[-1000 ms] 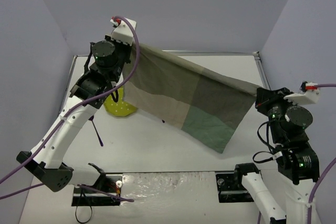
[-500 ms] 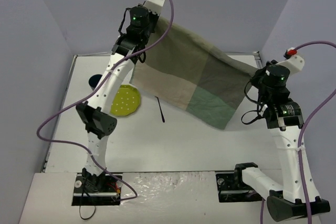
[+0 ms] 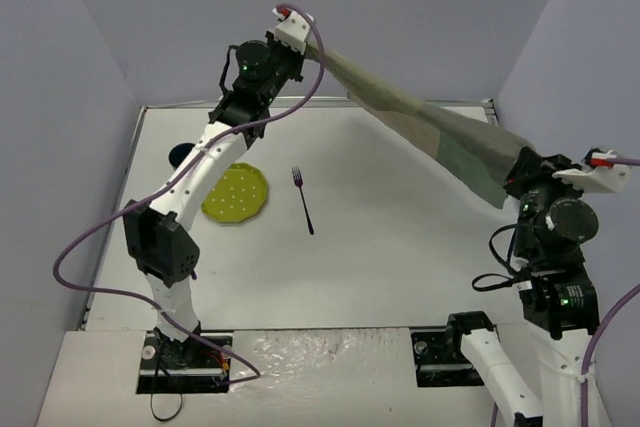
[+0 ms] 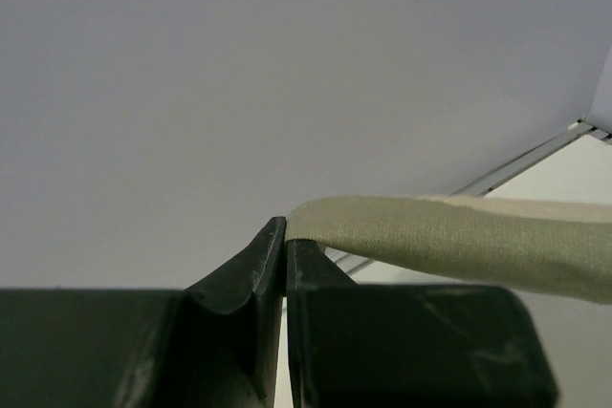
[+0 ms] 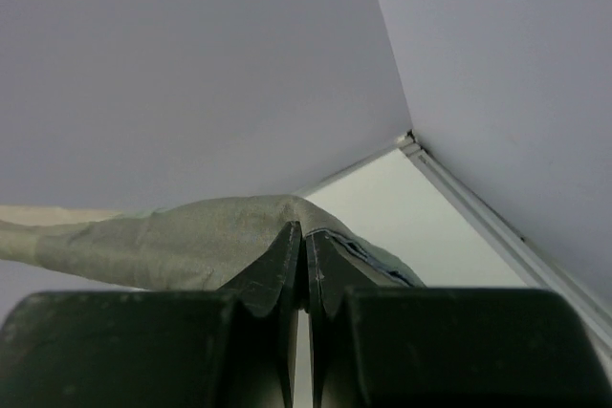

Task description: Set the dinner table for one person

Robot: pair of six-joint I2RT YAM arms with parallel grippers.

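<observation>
I read the left gripper (image 3: 316, 46) clamped on one end of the beige-and-green cloth placemat (image 3: 430, 127) and the right gripper (image 3: 514, 173) clamped on the other. The placemat hangs stretched above the large flat white rectangular dinner table (image 3: 400, 257), which carries a round yellow-green plate (image 3: 236, 194) and a dark fork (image 3: 303, 200).

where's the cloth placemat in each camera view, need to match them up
top external: cloth held taut in the air, from left gripper at upper centre down to right gripper at right.
left wrist: leaves the shut fingers at centre, runs to the right edge.
right wrist: leaves the shut fingers at centre, runs to the left edge.
shared landmark: the dinner table at its far right corner, metal edging.
</observation>
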